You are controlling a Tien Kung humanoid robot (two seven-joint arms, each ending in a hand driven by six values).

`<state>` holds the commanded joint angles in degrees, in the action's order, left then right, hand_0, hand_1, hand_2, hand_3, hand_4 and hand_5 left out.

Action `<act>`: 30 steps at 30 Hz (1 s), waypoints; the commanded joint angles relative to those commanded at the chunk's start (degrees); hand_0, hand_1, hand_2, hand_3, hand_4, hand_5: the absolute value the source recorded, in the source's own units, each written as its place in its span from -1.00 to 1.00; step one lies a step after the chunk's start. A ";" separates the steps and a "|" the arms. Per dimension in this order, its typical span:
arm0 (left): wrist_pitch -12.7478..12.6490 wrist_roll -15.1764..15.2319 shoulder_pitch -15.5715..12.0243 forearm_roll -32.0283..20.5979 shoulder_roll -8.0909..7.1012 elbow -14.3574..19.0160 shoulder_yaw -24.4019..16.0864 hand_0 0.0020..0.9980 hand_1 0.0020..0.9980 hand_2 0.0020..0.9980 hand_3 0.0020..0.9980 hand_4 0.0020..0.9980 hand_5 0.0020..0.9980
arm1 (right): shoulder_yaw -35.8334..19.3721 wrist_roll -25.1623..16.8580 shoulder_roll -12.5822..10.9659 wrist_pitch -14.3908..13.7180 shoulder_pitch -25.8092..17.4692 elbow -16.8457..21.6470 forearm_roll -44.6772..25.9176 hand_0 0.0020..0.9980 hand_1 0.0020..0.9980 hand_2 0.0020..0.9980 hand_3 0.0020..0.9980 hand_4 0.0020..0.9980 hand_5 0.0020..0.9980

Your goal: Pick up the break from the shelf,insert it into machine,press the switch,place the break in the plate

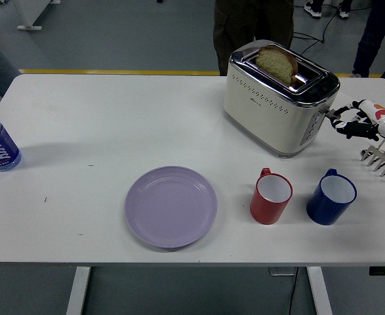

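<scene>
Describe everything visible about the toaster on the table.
The toaster is cream-coloured with a shiny chrome top and base trim, rows of small vent holes along its long side and controls on its end panel. It stands upright on the white table, at the far right, set at an angle. A slice of bread sticks up out of one top slot. The robot's right hand reaches toward the end panel, fingertips close to the controls; whether they touch cannot be told.

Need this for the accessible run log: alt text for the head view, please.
A slice of bread stands in a cream toaster on a white table, the robot's right hand at the toaster's switch end. Nearer: a purple plate, red mug, blue mug.
</scene>
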<state>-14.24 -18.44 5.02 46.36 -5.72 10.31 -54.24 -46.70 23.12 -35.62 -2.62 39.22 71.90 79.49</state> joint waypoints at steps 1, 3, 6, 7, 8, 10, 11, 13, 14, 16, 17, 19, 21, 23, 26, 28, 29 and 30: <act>0.02 0.00 0.02 0.01 -0.01 0.00 0.00 0.28 -0.01 -0.07 0.11 -0.29 0.67 | 0.03 0.04 -0.01 0.03 -0.01 0.02 0.00 -0.99 -1.00 -0.47 0.49 0.22 0.21; 0.04 -0.02 0.06 0.09 -0.02 0.00 -0.05 0.28 -0.01 -0.07 0.11 -0.29 0.67 | 0.12 0.13 -0.04 0.13 -0.03 0.09 -0.02 -0.99 -1.00 -0.47 0.49 0.22 0.21; 0.02 0.00 0.11 -0.02 -0.03 0.00 0.02 0.28 -0.01 -0.07 0.11 -0.29 0.66 | 0.33 0.26 -0.05 0.22 -0.06 0.15 -0.05 -0.99 -1.00 -0.47 0.49 0.22 0.21; 0.02 0.00 0.11 -0.03 -0.03 0.00 0.03 0.28 -0.01 -0.07 0.11 -0.29 0.66 | 0.39 0.29 -0.04 0.25 -0.06 0.14 -0.06 -0.99 -1.00 -0.47 0.49 0.22 0.21; 0.02 0.00 0.13 -0.02 -0.03 0.00 0.03 0.28 -0.01 -0.07 0.11 -0.29 0.66 | 0.51 0.32 0.02 0.31 -0.06 0.09 -0.07 -0.99 -1.00 -0.47 0.49 0.22 0.21; 0.02 0.01 0.15 0.04 -0.02 0.00 -0.03 0.28 -0.01 -0.07 0.11 -0.29 0.66 | 0.63 0.37 0.13 0.37 -0.11 0.01 -0.11 -0.99 -1.00 -0.47 0.49 0.22 0.21; 0.02 0.01 0.15 0.06 -0.02 0.00 -0.06 0.28 -0.01 -0.07 0.11 -0.29 0.66 | 0.67 0.39 0.17 0.38 -0.14 -0.01 -0.13 -0.99 -1.00 -0.47 0.48 0.22 0.21; 0.02 0.01 0.17 0.06 -0.01 0.00 -0.10 0.28 -0.01 -0.07 0.11 -0.29 0.66 | 0.91 0.43 0.26 0.43 -0.16 -0.10 -0.18 -0.99 -1.00 -0.47 0.48 0.22 0.21; 0.00 0.00 0.20 0.06 0.00 0.00 -0.09 0.28 -0.01 -0.07 0.11 -0.29 0.66 | 1.05 0.45 0.35 0.48 -0.20 -0.17 -0.19 -0.99 -1.00 -0.47 0.48 0.22 0.21; -0.02 0.02 0.21 -0.01 0.01 0.00 -0.05 0.28 -0.01 -0.07 0.11 -0.29 0.66 | 1.08 0.45 0.50 0.48 -0.29 -0.24 -0.23 -0.99 -1.00 -0.47 0.48 0.22 0.21; -0.02 0.03 0.21 -0.04 0.01 0.00 -0.02 0.28 -0.01 -0.06 0.11 -0.29 0.66 | 1.10 0.46 0.59 0.50 -0.32 -0.30 -0.24 -0.99 -1.00 -0.47 0.48 0.22 0.21; -0.01 0.02 0.23 -0.01 0.02 0.00 -0.04 0.28 -0.01 -0.06 0.11 -0.29 0.66 | 1.18 0.49 0.73 0.53 -0.33 -0.46 -0.23 -0.99 -1.00 -0.47 0.48 0.22 0.21; -0.01 0.02 0.26 0.04 0.02 0.00 -0.10 0.28 -0.01 -0.06 0.11 -0.29 0.66 | 1.27 0.53 0.85 0.58 -0.31 -0.66 -0.26 -0.99 -1.00 -0.47 0.48 0.22 0.21; -0.01 0.02 0.26 0.05 0.02 0.00 -0.12 0.28 -0.01 -0.07 0.11 -0.29 0.66 | 1.32 0.56 0.95 0.61 -0.32 -0.85 -0.34 -0.99 -1.00 -0.47 0.48 0.22 0.21; -0.03 0.00 0.26 0.10 0.04 0.00 -0.22 0.28 -0.01 -0.07 0.11 -0.29 0.66 | 1.39 0.55 1.12 0.61 -0.33 -1.15 -0.42 -0.99 -1.00 -0.47 0.48 0.22 0.21; 0.00 -0.02 0.29 0.03 0.04 0.00 -0.11 0.28 -0.01 -0.07 0.11 -0.29 0.66 | 1.52 0.54 1.36 0.61 -0.40 -1.56 -0.52 -0.99 -1.00 -0.47 0.48 0.22 0.21; 0.00 -0.02 0.29 0.03 0.04 0.00 -0.10 0.28 -0.01 -0.07 0.11 -0.29 0.66 | 1.54 0.54 1.38 0.61 -0.41 -1.61 -0.53 -0.99 -1.00 -0.47 0.48 0.22 0.21; 0.00 -0.05 0.26 0.13 0.06 0.00 -0.18 0.28 -0.01 -0.07 0.11 -0.29 0.66 | 1.59 0.53 1.53 0.60 -0.46 -1.85 -0.56 -0.99 -1.00 -0.47 0.48 0.22 0.21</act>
<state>-14.25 -18.49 5.28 46.48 -5.66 10.31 -54.42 -45.11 23.65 -34.08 -2.02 38.76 70.05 78.92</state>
